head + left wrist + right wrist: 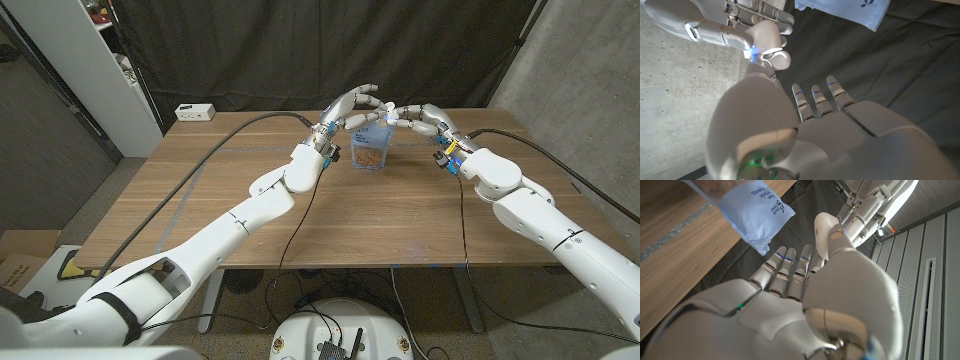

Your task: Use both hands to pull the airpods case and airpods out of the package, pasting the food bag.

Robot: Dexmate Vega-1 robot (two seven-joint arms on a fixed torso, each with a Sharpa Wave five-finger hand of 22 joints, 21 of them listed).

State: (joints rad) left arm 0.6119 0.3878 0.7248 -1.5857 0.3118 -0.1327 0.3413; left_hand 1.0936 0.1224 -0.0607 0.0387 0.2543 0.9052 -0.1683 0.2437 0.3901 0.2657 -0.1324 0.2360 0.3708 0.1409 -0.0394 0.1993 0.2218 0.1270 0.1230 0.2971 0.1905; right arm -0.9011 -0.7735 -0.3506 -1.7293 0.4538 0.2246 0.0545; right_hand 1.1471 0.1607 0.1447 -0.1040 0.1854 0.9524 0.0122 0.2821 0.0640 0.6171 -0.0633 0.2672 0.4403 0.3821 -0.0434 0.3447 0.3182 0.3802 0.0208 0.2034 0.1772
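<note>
- Left hand [352,106] and right hand [420,116] meet fingertip to fingertip over the food bag [370,148]; can't tell if either is actually pinching it.
- Bag is crinkly light-blue plastic with brown stuff inside, standing upright near the far edge of the wooden table [250,220].
- Lots of bare woodgrain all around it.

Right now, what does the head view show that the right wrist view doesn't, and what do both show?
Head view alone: the whole wooden table, a white box at its far left corner, and the food visible through the food bag standing upright between both arms. Right wrist view alone: blue print on the bag's top edge, seen close. Both: the bag, the left robot hand and the right robot hand meeting above it.
</note>
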